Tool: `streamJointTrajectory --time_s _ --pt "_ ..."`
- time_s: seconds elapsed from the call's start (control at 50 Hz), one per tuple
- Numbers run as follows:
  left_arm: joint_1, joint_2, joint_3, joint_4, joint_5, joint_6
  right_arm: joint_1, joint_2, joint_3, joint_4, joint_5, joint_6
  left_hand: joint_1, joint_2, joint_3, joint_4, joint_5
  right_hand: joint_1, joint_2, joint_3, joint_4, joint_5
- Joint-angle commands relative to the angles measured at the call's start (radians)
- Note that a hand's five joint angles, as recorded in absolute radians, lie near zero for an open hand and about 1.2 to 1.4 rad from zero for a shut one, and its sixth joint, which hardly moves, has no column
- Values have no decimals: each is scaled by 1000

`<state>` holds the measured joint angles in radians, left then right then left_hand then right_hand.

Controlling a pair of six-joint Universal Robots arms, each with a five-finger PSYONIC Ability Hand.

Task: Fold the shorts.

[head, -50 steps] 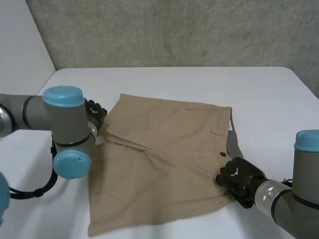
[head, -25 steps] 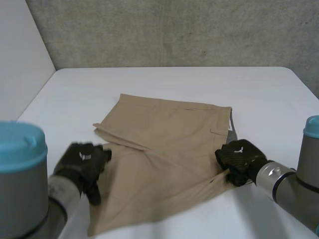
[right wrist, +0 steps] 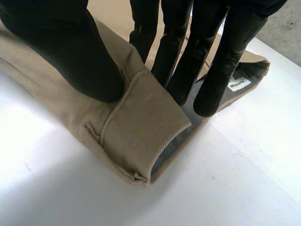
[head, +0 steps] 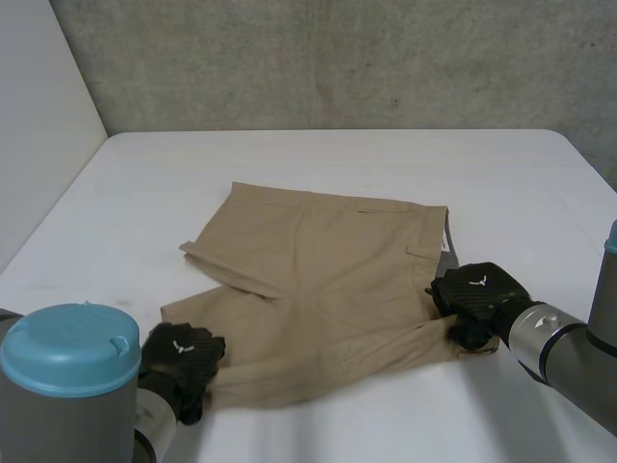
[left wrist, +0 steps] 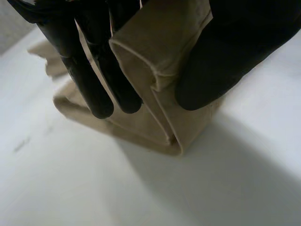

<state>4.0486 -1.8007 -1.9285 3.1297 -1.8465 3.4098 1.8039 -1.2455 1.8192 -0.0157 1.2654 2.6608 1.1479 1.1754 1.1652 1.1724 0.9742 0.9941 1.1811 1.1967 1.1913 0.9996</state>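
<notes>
Well, the left robot hand [head: 181, 357] pinches the near leg's hem between fingers and thumb. The tan shorts [head: 318, 280] lie mid-bench [head: 337, 154], their near edge raised. The right robot hand [head: 474, 301] pinches the waistband's near corner. I'd say the fold is barely begun, with the far half flat. The raised cloth hides what lies beneath it.

One pair of tan shorts [head: 318, 280] is counted, laid on one white surface [head: 318, 154]. Two robot hands are seen: the left robot hand [head: 183, 357] and the right robot hand [head: 477, 299]. One small white label [right wrist: 239, 84] is noted on the grey lining.
</notes>
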Motion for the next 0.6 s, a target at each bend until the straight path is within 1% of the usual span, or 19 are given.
streamJointTrajectory --time_s 0.02,0.06,0.08,0.1,0.14,0.16,0.18,0.22,0.24,0.3,0.38,0.4,0.42,0.46,0.48,0.5,0.54,0.56,0.6 --pt "-10 138 2 55 3 31 3 -64 6 60 -1 -76 248 221 231 224 248 402 215 200 205 222" --pt "-14 165 -4 18 6 49 5 -113 12 112 -1 -134 248 221 231 224 248 402 215 200 205 222" --pt "-20 179 -7 -6 7 63 -3 -164 23 175 -1 -207 248 221 231 224 248 402 215 200 205 222" --pt "-31 199 -12 -66 12 95 -1 -190 28 210 -1 -249 248 221 231 224 248 402 215 200 205 222" --pt "-42 210 -15 -130 12 130 -1 -230 43 285 -1 -335 248 221 231 224 248 402 215 200 205 222" --pt "-45 212 -20 -161 12 149 -1 -264 58 360 6 -411 248 221 231 224 248 402 215 200 205 222" --pt "-49 215 -27 -216 12 170 -1 -276 66 397 8 -448 248 221 231 224 248 402 215 200 205 222" --pt "-56 219 -33 -258 13 195 -3 -294 83 468 17 -508 248 221 231 224 248 402 215 200 205 222" --pt "-57 219 -40 -273 13 203 -4 -299 95 532 22 -566 248 221 231 224 248 402 215 200 205 222" --pt "-62 225 -41 -289 12 232 -6 -301 98 595 17 -616 248 221 231 224 248 402 215 200 205 222" --pt "-53 210 -1 -244 10 258 -5 -296 57 559 12 -570 248 221 231 224 248 402 215 200 205 222" --pt "-53 202 12 -223 10 260 2 -284 33 512 15 -529 248 221 231 224 248 402 215 200 205 222" --pt "-53 177 41 -171 6 263 5 -270 17 481 17 -503 248 221 231 224 248 402 215 200 205 222" --pt "-48 141 77 -119 6 266 9 -238 -10 435 20 -467 248 221 231 224 248 402 215 200 205 222" --pt "-45 124 97 -93 6 267 14 -195 -46 389 25 -434 248 221 231 224 248 402 215 200 205 222" --pt "-34 86 136 -39 6 273 17 -172 -66 370 29 -418 248 221 231 224 248 402 215 200 205 222" --pt "-16 48 181 10 6 276 29 -131 -106 335 41 -395 248 221 231 224 248 402 215 200 205 222" --pt "-5 28 203 39 7 278 44 -92 -145 304 61 -380 248 221 231 224 248 402 215 200 205 222" --pt "21 -52 273 124 7 286 64 -63 -185 272 92 -371 248 221 231 224 248 402 215 200 205 222"
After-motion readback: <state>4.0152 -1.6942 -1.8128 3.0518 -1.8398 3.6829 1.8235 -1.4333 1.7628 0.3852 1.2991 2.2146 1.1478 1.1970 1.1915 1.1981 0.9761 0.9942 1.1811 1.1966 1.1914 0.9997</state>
